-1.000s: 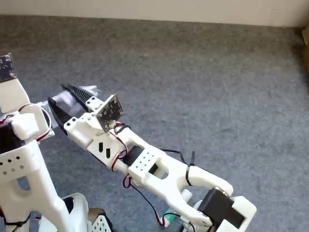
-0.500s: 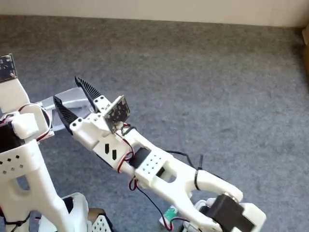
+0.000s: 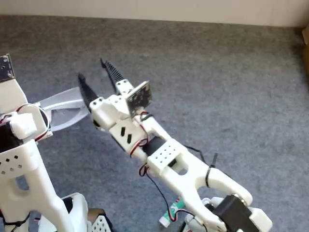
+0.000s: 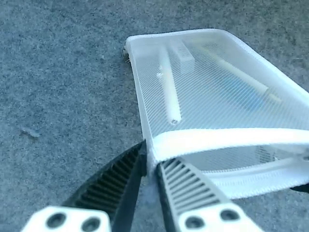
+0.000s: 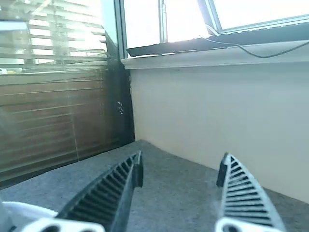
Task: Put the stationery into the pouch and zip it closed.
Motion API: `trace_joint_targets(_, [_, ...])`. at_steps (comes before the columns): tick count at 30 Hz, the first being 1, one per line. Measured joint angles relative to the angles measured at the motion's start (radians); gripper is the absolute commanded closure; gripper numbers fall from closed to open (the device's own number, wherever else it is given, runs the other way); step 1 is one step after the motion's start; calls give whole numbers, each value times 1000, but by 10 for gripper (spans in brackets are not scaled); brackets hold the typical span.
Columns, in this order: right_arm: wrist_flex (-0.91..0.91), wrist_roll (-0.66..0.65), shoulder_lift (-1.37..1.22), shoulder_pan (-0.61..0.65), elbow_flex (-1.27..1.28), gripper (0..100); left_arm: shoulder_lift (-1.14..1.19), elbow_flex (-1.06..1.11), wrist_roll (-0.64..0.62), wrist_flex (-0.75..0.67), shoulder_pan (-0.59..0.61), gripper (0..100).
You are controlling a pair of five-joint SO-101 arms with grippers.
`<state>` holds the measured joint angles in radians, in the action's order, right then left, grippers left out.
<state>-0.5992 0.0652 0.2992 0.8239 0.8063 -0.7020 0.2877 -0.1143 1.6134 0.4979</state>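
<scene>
- The left gripper (image 4: pixel 151 155) has its fingers pressed together, pinching one corner of the pouch (image 4: pixel 207 96) at the white band of its mouth.
- The pouch is translucent white mesh and is held up above the grey carpet (image 3: pixel 217 72).
- In the high view the pouch (image 3: pixel 63 104) sits at 9 o'clock, and one end runs under the left arm (image 3: pixel 21 164).
- At the mouth, the two white bands (image 4: pixel 231 137) stand apart along the stretch that can be seen, so that part is not zipped.
- Through the mesh there is a white pen (image 4: pixel 169 92), a small block (image 4: pixel 183 52) and a longer pen (image 4: pixel 239 75), all inside the pouch.
- The right gripper (image 3: pixel 91 70) has its fingers spread wide and holds nothing.
- It is at about 10 o'clock in the high view, at 1 o'clock of the pouch.
- Its nearer finger is just beside the pouch's end, and I cannot tell whether they touch.
- The right arm (image 3: pixel 164 154) runs from 5 o'clock up toward 11 o'clock.
- In the right wrist view, the black ribbed fingers (image 5: pixel 111 191) point at a cream wall (image 5: pixel 207 106).
- A window (image 5: pixel 145 19) is above that wall and blinds (image 5: pixel 48 96) are beside it.
- A small green-and-white thing (image 3: pixel 172 212) lies at 6 o'clock under the right arm, and I cannot tell what it is.
</scene>
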Motion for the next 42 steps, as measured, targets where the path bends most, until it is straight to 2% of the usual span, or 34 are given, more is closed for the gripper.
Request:
trace_joint_targets(6, [350,0,215,-11,0,764,0,0,0,0,0,989])
trace_joint_targets(14, [1034,0,516,-29,0,764,0,0,0,-3,0,989])
trace_joint_targets(19, [1455,0,606,-54,0,764,0,0,0,-3,0,989])
trace_joint_targets(23, [1700,0,608,-58,0,764,0,0,0,-3,0,989])
trace_joint_targets(30, [1981,-11,509,-58,0,762,0,2,0,-3,0,989])
trace_joint_targets(42, [2236,-390,264,-58,0,762,0,2,0,-3,0,989])
